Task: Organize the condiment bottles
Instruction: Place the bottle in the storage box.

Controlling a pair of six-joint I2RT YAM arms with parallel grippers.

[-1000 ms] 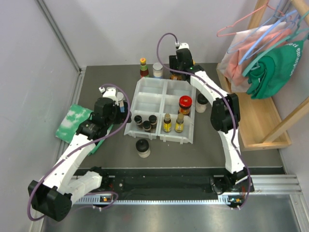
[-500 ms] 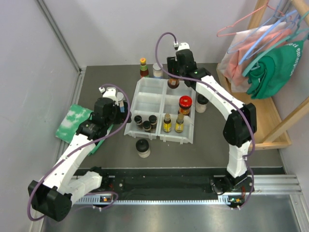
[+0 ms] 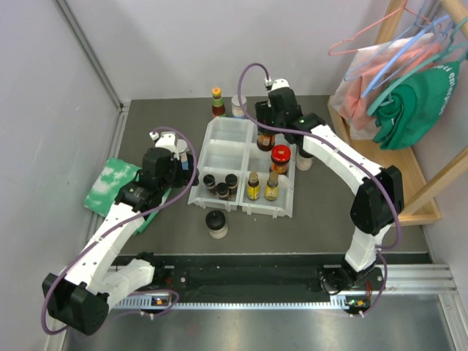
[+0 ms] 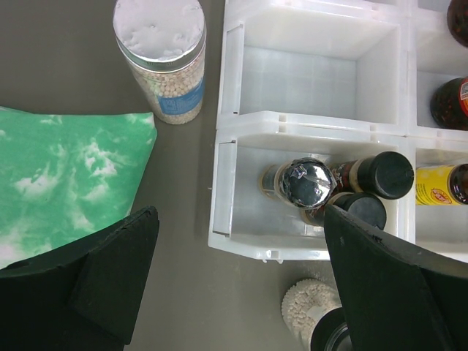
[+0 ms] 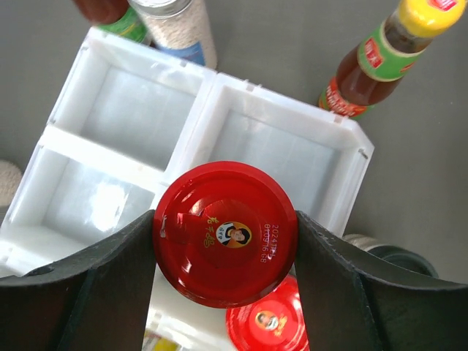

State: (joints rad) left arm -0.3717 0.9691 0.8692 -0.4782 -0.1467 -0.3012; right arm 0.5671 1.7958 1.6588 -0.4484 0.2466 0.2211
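Right pincer grips red-lidded jar; portrait logo on top.

This is looking like a robotics lab test cell: a white left arm and right arm are standing bolted along a metal rail at the near edge of a dark grey table. Plain pale walls are closing it in behind and to the left. At the right, a wooden rack is holding hung clothes.
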